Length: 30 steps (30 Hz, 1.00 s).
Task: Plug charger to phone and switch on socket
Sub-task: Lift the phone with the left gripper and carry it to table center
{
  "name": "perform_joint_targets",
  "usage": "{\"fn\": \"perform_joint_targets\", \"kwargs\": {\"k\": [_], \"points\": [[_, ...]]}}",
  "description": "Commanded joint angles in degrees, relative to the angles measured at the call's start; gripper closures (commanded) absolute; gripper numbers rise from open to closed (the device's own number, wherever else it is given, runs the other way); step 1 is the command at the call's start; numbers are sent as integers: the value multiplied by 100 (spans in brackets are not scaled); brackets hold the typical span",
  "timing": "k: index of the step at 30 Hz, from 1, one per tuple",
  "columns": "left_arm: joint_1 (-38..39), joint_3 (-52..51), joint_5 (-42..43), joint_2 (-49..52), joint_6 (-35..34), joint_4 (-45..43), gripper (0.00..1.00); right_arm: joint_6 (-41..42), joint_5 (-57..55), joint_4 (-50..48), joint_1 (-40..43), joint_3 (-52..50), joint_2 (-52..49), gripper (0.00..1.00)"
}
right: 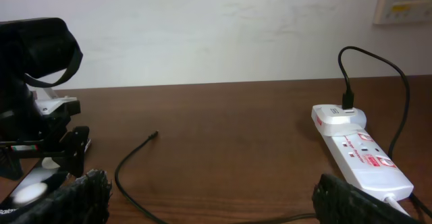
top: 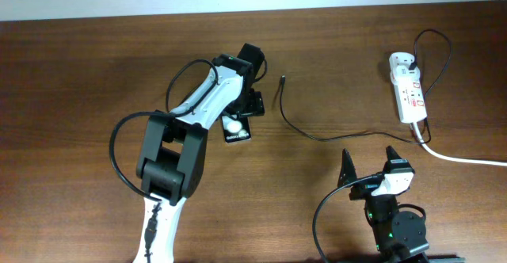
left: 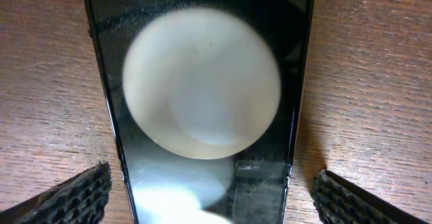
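The phone [top: 236, 130] lies flat on the table, black with a white round blob and a small label at its near end. My left gripper [top: 252, 108] hovers over its far end, open, with a finger on each side and a gap to both edges. In the left wrist view the phone [left: 202, 82] fills the frame between my fingertips [left: 216, 197]. The charger's plug tip [top: 283, 79] lies loose to the right of the phone. Its thin black cable [top: 317, 136] runs to the white adapter [top: 400, 59] on the socket strip [top: 409, 93]. My right gripper [top: 368, 164] is open and empty near the front edge.
The strip's thick white cord [top: 467, 158] runs off to the right. In the right wrist view the strip [right: 364, 156] is at the right, the cable [right: 121, 170] at the left, and the left arm [right: 34, 55] stands over the phone [right: 30, 190].
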<state>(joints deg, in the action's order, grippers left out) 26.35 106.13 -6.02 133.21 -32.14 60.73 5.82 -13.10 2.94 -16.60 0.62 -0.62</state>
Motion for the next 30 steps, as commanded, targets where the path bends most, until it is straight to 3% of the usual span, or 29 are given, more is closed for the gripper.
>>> {"fn": "perform_joint_targets", "kwargs": {"k": [1,8,11,16,27,30], "points": [[13,-109,-107,645,-81,81,1,-7,-109,31,-17,-31,42,1],[-149,-221,-11,695,-168,146,1,-4,-109,31,-17,-31,42,1],[-317,-645,409,695,-166,-227,0,-4,-109,31,-17,-31,42,1],[-321,-855,415,695,-164,-562,1,-4,-109,31,-17,-31,42,1],[-328,-1054,413,695,-168,-693,16,-4,-109,31,-17,-31,42,1],[-328,-1054,413,695,-168,-719,28,-4,-109,31,-17,-31,42,1]]}}
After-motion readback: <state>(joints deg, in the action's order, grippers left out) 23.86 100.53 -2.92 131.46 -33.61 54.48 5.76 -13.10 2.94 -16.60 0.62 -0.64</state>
